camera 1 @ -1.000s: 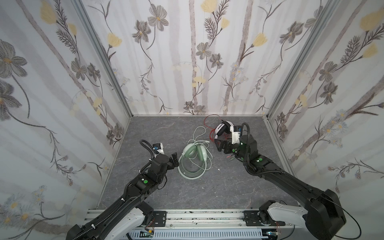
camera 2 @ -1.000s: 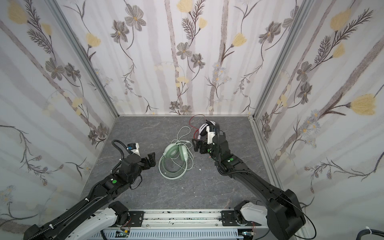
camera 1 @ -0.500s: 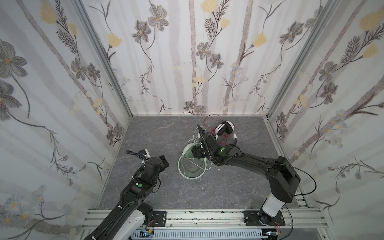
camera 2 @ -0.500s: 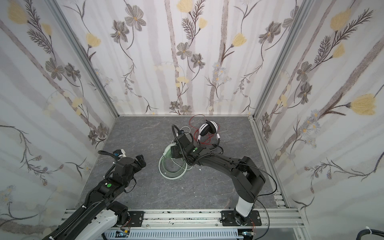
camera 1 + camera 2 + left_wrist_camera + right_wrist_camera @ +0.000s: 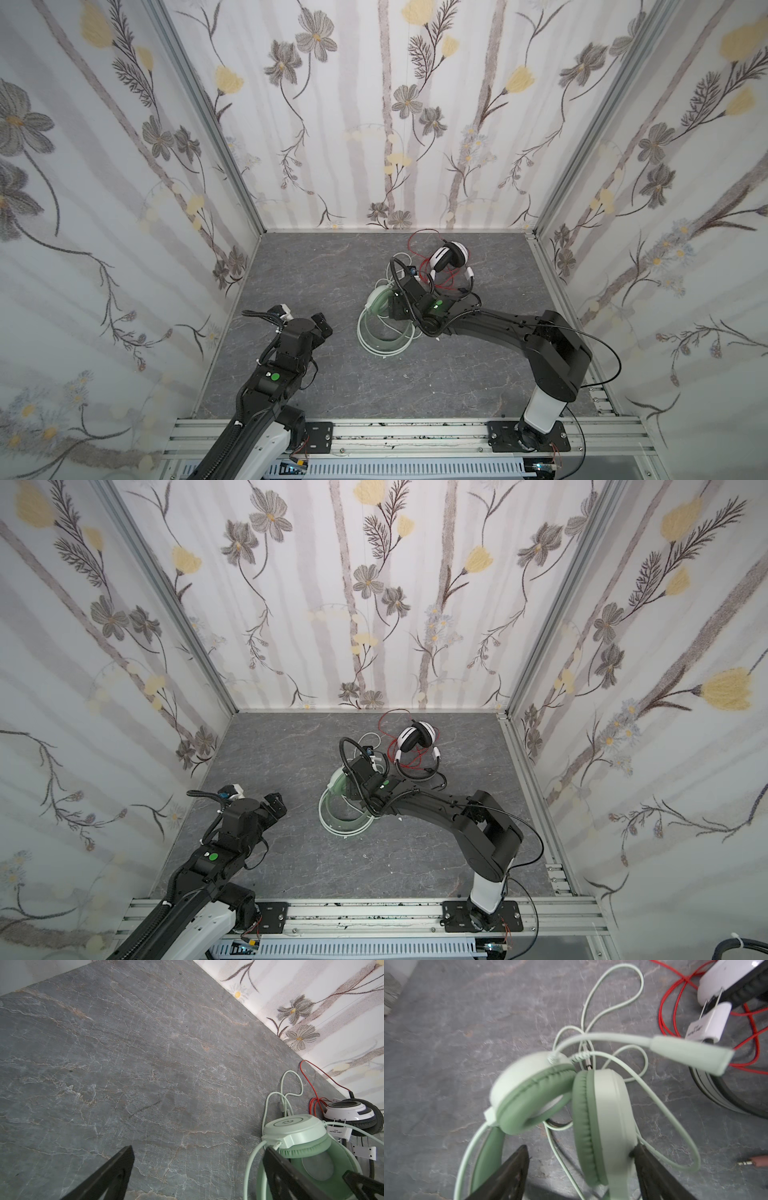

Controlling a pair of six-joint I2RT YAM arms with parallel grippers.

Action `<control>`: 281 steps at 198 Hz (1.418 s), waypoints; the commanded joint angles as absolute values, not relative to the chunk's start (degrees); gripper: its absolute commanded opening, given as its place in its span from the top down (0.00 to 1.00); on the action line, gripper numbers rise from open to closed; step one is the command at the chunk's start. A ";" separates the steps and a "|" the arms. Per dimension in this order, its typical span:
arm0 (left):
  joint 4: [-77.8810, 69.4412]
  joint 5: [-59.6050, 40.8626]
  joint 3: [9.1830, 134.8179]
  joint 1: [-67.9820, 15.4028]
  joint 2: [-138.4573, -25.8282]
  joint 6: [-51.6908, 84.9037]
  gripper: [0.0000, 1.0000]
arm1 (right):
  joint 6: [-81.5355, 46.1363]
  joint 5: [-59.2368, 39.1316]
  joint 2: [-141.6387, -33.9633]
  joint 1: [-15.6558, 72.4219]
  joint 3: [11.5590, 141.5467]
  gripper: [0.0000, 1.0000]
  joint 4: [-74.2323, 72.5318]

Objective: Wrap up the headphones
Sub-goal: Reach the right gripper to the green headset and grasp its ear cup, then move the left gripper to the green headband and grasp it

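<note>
The mint-green headphones (image 5: pixel 382 341) lie mid-table in both top views, ear cups toward the back, with the pale cord (image 5: pixel 612 1012) looped behind them. My right gripper (image 5: pixel 580 1150) hangs over them, open, its jaws straddling one ear cup (image 5: pixel 608 1109). One finger (image 5: pixel 641 1159) touches that cup's outer shell and the other finger (image 5: pixel 517 1163) stands clear of it. The white-and-black headphones (image 5: pixel 449 255) sit behind on the right, their red cord (image 5: pixel 419 241) trailing to the back wall. My left gripper (image 5: pixel 322 328) is open over bare table, left of the green headset (image 5: pixel 299 1132).
A white slider joins the white-and-black headset's ear cup to its headband, and a loose jack plug (image 5: pixel 753 1162) rests on the slate. The green headset's microphone boom (image 5: pixel 685 1051) sticks out toward the red cord. Flowered walls close in the back and both sides.
My right arm has swung left from the white-and-black headset onto the mint-green one. My left arm has drawn back toward the front left, its gripper still open.
</note>
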State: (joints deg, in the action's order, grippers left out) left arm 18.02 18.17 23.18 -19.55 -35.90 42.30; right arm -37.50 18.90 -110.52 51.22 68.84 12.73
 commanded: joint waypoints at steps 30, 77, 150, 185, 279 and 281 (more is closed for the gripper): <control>17.51 17.00 23.38 -18.81 -36.87 43.24 0.00 | -38.08 20.91 -111.96 51.15 69.07 0.20 12.13; 16.97 16.18 23.48 -18.64 -37.85 42.98 0.00 | -36.41 18.21 -112.88 50.67 66.65 0.26 6.01; 17.67 15.16 25.20 -17.83 -41.21 43.91 0.00 | -36.04 19.21 -113.74 50.41 66.20 0.41 3.56; 20.87 16.65 24.14 -16.46 -36.76 46.91 0.00 | -36.65 20.14 -112.72 50.23 64.46 0.59 2.32; 40.46 29.61 45.34 -49.01 -55.29 43.59 0.00 | -37.76 17.11 -107.27 48.23 57.23 0.83 -4.92; 40.85 29.99 45.77 -49.63 -55.75 43.86 0.00 | -37.76 17.09 -107.13 48.20 57.09 0.84 -5.05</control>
State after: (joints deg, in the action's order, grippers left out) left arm 31.31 18.57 41.69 -41.93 -51.79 41.41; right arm -36.58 17.69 -109.12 48.60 58.72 1.52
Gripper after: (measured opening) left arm 0.997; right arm 0.337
